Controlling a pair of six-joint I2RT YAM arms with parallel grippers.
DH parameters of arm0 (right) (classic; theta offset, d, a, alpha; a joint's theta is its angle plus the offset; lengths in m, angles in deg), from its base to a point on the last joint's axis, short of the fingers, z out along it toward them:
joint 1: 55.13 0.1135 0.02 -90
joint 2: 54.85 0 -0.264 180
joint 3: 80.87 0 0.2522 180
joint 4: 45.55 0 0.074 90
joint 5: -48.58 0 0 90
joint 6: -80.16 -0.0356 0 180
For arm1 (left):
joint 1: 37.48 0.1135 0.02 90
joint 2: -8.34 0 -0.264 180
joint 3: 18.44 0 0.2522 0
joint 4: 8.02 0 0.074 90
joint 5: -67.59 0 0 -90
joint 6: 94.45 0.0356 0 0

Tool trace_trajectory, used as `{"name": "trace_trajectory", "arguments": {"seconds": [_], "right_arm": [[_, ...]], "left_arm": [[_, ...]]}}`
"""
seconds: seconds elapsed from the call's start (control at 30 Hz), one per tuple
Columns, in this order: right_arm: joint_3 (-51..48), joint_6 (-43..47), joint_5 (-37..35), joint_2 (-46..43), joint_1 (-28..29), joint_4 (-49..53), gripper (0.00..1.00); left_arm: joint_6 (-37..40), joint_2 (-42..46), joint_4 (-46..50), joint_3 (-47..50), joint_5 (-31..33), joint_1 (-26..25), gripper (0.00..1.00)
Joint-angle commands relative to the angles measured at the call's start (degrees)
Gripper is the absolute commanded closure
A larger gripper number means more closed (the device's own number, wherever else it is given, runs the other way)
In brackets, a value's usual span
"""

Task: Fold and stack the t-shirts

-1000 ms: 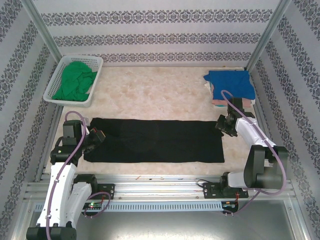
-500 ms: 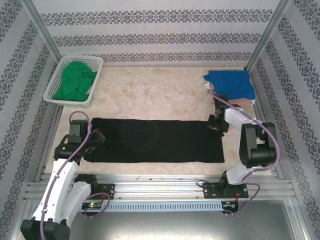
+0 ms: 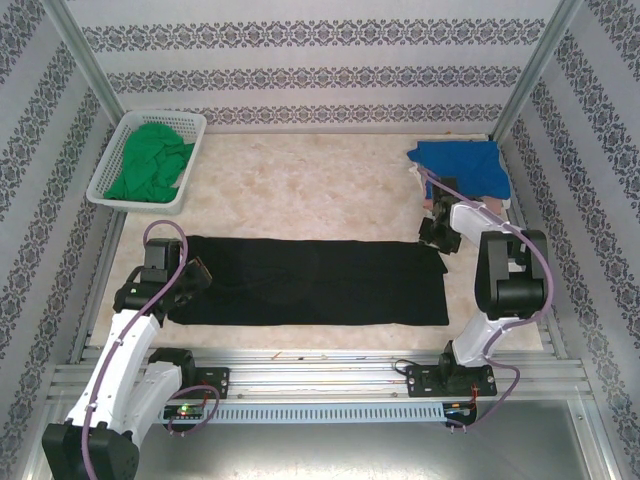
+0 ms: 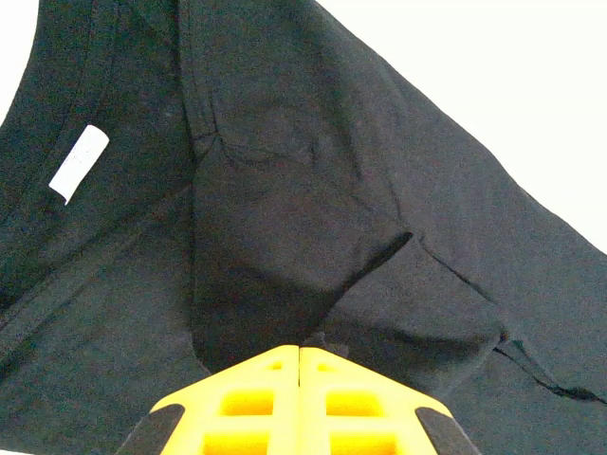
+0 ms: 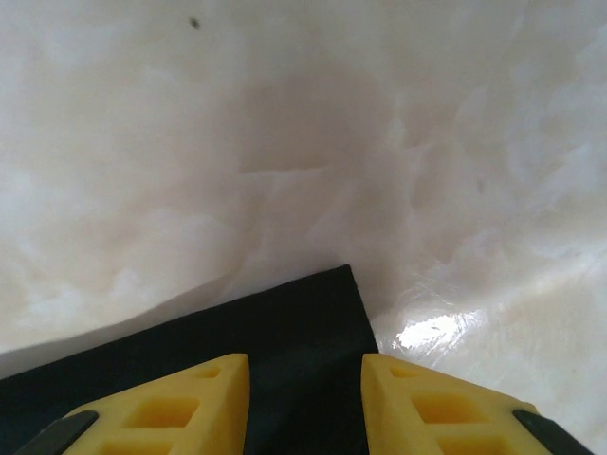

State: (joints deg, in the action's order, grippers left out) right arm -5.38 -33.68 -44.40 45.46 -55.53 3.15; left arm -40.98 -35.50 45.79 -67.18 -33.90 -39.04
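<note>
- Top external: the black t-shirt [image 3: 310, 280] lies folded into a long band across the near side of the desk [image 3: 320, 190]. The left tool [image 3: 196, 275] sits at its left end and the right tool [image 3: 436, 238] at its far right corner. At the far right, a blue t-shirt [image 3: 460, 165] tops a pink t-shirt [image 3: 498, 204]. At the far left, a green t-shirt [image 3: 150, 165] fills a white basket [image 3: 160, 118].
- Left wrist: up close, the yellow fingers [image 4: 256, 403] are pressed together and hover empty above the black cloth. A white label [image 4: 79, 161] shows at the upper left.
- Right wrist: the yellow fingers [image 5: 190, 403] stand apart. The shirt's square corner lies flat on the glossy desk between them, ungripped.
</note>
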Motion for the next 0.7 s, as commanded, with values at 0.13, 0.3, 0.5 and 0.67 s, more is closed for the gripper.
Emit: {"name": "trace_trajectory", "arguments": {"seconds": [0.13, 0.3, 0.5, 0.67], "right_arm": [[1.29, -0.59, 0.71, -0.86, -0.91, -0.63, 0.85], [1.87, -1.08, 0.15, -4.13, -1.0, -1.09, 1.0], [1.56, -0.51, -1.51, -6.64, -1.73, -1.73, 1.0], [-1.64, -0.41, 0.28, -4.54, -2.63, -6.16, 0.95]], "left_arm": [[0.67, -1.4, -2.94, 0.12, 0.42, -0.72, 1.0], [0.8, -1.0, -3.06, 0.36, 0.94, -0.72, 1.0], [1.43, -0.98, -2.2, 0.2, 1.53, -0.72, 1.0], [1.41, -0.29, -3.13, 1.35, 1.73, -0.72, 1.0]]}}
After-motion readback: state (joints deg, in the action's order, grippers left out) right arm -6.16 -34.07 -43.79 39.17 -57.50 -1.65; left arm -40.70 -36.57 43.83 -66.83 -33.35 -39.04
